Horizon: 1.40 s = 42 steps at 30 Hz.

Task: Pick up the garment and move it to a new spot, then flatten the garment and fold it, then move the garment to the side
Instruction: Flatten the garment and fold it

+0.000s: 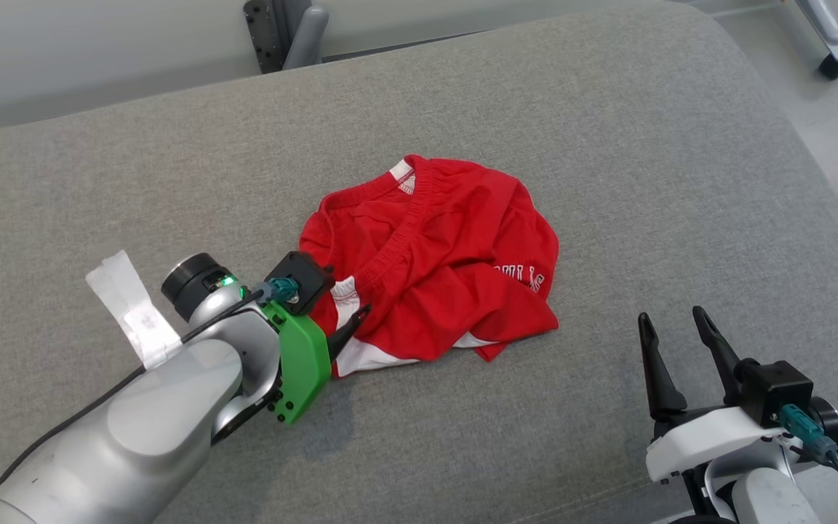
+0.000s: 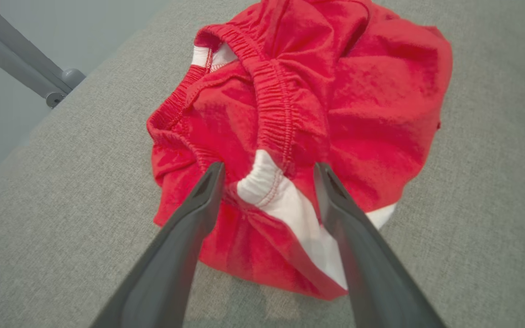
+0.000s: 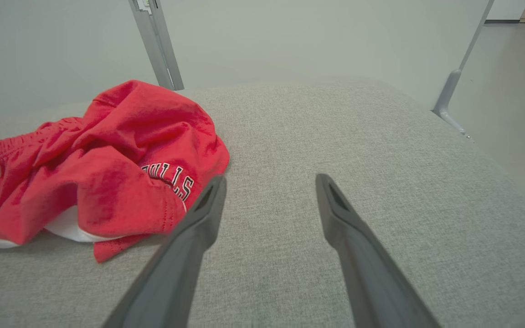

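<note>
The garment point(image 1: 441, 255) is a pair of red shorts with white trim and an elastic waistband, lying crumpled in the middle of the grey cushion point(image 1: 572, 109). My left gripper point(image 1: 353, 320) is open at the garment's near-left edge. In the left wrist view its fingers point(image 2: 198, 214) straddle a white-and-red fold of the garment point(image 2: 290, 114), with nothing pinched. My right gripper point(image 1: 676, 329) stands open over bare cushion to the garment's right. The right wrist view has the garment point(image 3: 107, 173) off to the left of those open fingers point(image 3: 198, 228).
A white tape strip sticks out from the cable on my left arm. Grey metal frame legs point(image 1: 284, 33) stand beyond the cushion's far edge, and a caster leg point(image 1: 830, 40) is at the top right. The cushion's right edge point(image 1: 826, 182) drops to the floor.
</note>
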Motion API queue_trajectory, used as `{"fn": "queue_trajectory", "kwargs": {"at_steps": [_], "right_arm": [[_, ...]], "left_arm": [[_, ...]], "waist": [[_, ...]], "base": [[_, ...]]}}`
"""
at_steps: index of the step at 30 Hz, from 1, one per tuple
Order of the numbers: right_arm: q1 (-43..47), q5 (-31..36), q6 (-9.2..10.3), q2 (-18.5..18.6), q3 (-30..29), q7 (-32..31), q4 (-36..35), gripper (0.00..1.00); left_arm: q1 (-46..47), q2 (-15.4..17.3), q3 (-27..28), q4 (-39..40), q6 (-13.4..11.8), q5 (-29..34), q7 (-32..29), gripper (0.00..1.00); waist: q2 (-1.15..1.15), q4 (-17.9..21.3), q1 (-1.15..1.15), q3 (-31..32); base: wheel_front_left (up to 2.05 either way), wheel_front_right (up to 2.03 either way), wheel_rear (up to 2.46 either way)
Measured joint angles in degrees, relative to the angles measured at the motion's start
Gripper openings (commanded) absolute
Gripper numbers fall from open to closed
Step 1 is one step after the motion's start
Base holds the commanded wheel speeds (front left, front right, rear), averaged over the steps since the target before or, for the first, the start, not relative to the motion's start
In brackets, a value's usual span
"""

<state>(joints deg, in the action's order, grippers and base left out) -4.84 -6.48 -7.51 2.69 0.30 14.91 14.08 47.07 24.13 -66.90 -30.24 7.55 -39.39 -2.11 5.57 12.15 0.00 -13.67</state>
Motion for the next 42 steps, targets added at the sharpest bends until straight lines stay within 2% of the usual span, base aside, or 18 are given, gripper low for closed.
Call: {"fn": "queue_trajectory", "kwargs": {"at_steps": [3,5,6,7,9,10,11,17,19,22,27,29,32,36,38,40,42], "right_arm": [[0.07,-0.22,0.00,-0.01,0.14,-0.01,0.20,1.00],[-0.04,-0.46,0.00,0.00,0.47,-0.01,0.32,1.00],[-0.16,-0.52,0.00,-0.01,0.69,-0.01,0.37,1.00],[-0.26,-0.56,0.00,-0.01,0.90,-0.01,0.38,1.00],[-0.49,-0.63,0.00,-0.01,1.24,-0.01,0.46,1.00],[-0.65,-0.71,0.00,-0.02,1.46,-0.01,0.46,1.00],[-0.89,-0.78,0.00,-0.02,1.68,-0.01,0.46,1.00],[-1.05,-0.76,0.00,-0.02,1.31,-0.01,0.62,1.00],[-1.01,-0.78,0.00,-0.02,0.89,-0.01,0.65,1.00],[-0.41,-0.87,0.00,0.00,0.67,-0.01,0.69,1.00],[-0.23,-2.57,0.00,-0.02,1.78,0.00,0.91,1.00],[-0.39,-4.04,0.00,-0.03,2.15,-0.01,0.91,1.00],[-0.65,-5.48,0.00,-0.02,2.76,-0.01,0.91,1.00],[-0.65,-6.69,0.00,-0.01,3.36,-0.01,0.93,1.00],[-0.65,-7.02,0.00,-0.03,3.55,-0.01,1.03,1.00],[-0.70,-7.40,0.00,-0.04,3.42,-0.01,1.10,1.00],[-0.75,-7.59,0.00,-0.02,3.14,-0.01,1.11,1.00]], "left_arm": [[1.20,0.14,-2.60,-1.45,0.00,-0.98,1.05,0.96],[2.01,0.14,-3.76,-2.16,0.00,-1.52,1.68,0.82],[2.22,0.12,-4.26,-2.69,0.00,-1.77,1.69,0.72],[2.29,0.09,-4.76,-3.22,0.00,-2.27,1.68,0.52],[2.29,0.07,-5.49,-3.96,0.00,-2.81,1.43,0.35],[2.29,0.05,-5.70,-4.27,0.00,-3.01,1.32,0.30],[2.28,0.02,-6.03,-4.48,0.00,-3.09,0.89,0.01],[1.33,0.12,-6.49,-0.82,0.00,-4.97,-0.89,0.00],[1.69,0.21,-6.48,1.97,0.00,-9.71,-0.62,0.00],[3.00,-0.37,-3.68,8.03,-0.01,-21.17,-0.35,0.00],[8.16,-0.25,3.34,13.15,-0.59,-31.64,-2.14,0.00],[9.49,-1.22,6.48,13.81,-3.43,-34.45,-2.32,0.00],[11.57,-3.61,11.71,15.27,-9.51,-38.80,-1.33,0.00],[13.23,-6.89,16.64,17.50,-16.93,-41.78,1.04,0.00],[13.23,-7.27,18.50,18.49,-20.29,-42.79,2.22,0.00],[13.07,-6.48,18.30,19.79,-22.26,-41.47,3.42,0.00],[11.00,-4.99,18.49,21.43,-23.17,-41.22,4.32,0.00]], "waist": [[0.00,0.29,0.00,-0.24],[0.00,0.30,0.00,-0.32],[0.00,0.32,0.00,-0.37],[0.01,0.36,0.00,-0.40],[0.00,0.48,0.00,-0.49],[0.01,0.58,0.00,-0.53],[0.01,0.79,0.00,-0.58],[0.01,1.31,0.00,-0.46],[0.01,1.33,0.00,-0.28],[0.01,1.05,0.00,0.09],[0.02,1.06,0.00,0.59],[0.01,1.33,0.00,0.56],[0.01,1.73,0.00,0.44],[0.01,2.11,0.00,0.24],[0.01,2.29,0.00,0.11],[0.01,2.48,0.00,-0.05],[0.02,2.69,0.00,-0.20]], "base": [[0.00,0.00,0.00],[0.00,0.00,0.00],[0.00,0.00,0.00],[0.00,0.00,0.00],[0.00,0.00,0.00],[0.00,0.00,0.00],[0.00,0.00,0.00],[0.00,0.00,0.00],[0.00,0.00,0.00],[0.00,0.00,0.00],[0.00,0.00,0.00],[0.00,0.00,0.00],[0.00,0.00,0.00],[0.00,0.00,0.00],[0.00,0.00,0.00],[0.00,0.00,0.00],[0.00,0.00,0.00]]}}
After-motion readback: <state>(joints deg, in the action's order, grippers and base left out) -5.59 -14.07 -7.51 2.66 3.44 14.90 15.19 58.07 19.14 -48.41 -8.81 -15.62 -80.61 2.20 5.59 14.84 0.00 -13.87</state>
